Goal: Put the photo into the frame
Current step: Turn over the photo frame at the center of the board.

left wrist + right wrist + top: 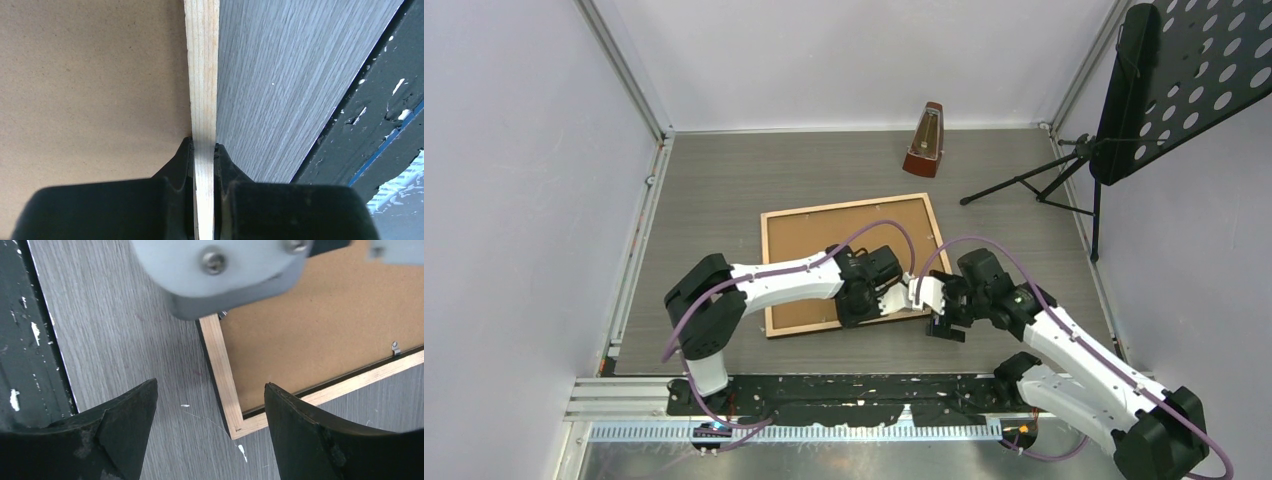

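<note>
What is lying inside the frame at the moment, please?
A brown backing board fills the frame, with a small metal clip at one edge. Anything beneath the board is covered and cannot be seen.

this is a robotics lab test cell. plain white panel walls [524,150] close in three sides of a grey wood-grain tabletop [724,180], and bare aluminium profile posts [629,75] join them at the corners. two white-and-black jointed robot arms, the left arm [774,285] and the right arm [1084,365], trail purple cables [884,228] and stand bolted to a scuffed black mounting plate [824,395] with chipped paint along the near edge, beside a ribbed metal rail [824,430]. a brown wooden metronome [926,140] and a black perforated music stand [1184,80] on a tripod sit there like staged props.
</note>
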{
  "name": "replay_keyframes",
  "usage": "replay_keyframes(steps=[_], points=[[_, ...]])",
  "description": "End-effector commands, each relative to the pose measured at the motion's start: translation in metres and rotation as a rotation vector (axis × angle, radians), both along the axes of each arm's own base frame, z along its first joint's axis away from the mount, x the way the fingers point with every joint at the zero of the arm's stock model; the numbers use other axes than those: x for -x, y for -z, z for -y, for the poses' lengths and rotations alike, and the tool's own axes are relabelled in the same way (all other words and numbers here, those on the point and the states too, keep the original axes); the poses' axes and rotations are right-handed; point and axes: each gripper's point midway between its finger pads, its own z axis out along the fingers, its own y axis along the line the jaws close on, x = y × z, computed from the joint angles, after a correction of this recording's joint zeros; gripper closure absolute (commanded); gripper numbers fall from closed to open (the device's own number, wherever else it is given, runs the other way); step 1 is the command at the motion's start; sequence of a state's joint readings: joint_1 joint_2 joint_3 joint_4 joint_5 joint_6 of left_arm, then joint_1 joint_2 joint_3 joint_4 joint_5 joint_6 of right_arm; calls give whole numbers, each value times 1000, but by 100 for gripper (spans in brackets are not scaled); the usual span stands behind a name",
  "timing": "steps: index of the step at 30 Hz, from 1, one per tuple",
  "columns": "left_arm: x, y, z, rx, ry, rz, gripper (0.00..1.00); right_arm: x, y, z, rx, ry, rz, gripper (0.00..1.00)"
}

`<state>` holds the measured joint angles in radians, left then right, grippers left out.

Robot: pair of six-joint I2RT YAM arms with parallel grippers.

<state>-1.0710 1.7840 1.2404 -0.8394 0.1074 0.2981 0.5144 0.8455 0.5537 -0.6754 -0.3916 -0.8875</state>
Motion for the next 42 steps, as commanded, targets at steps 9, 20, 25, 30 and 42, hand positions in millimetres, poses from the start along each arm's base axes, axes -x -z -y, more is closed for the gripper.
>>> replay_keyframes(steps=[9, 20, 25, 30, 42], points=[[-12, -29, 18, 110, 13, -18, 100, -18, 1, -2, 33, 13, 164, 17], [-17, -40, 17, 134, -1, -22, 100, -25, 7, 5, 44, 20, 268, 17], [-17, -43, 18, 143, 3, -23, 100, -26, 8, 6, 45, 17, 289, 17], [-17, -45, 19, 144, 2, -40, 100, -28, 10, 4, 49, 13, 307, 18], [-23, -55, 25, 164, -17, -79, 100, -23, 18, -1, 83, -16, 310, 19]])
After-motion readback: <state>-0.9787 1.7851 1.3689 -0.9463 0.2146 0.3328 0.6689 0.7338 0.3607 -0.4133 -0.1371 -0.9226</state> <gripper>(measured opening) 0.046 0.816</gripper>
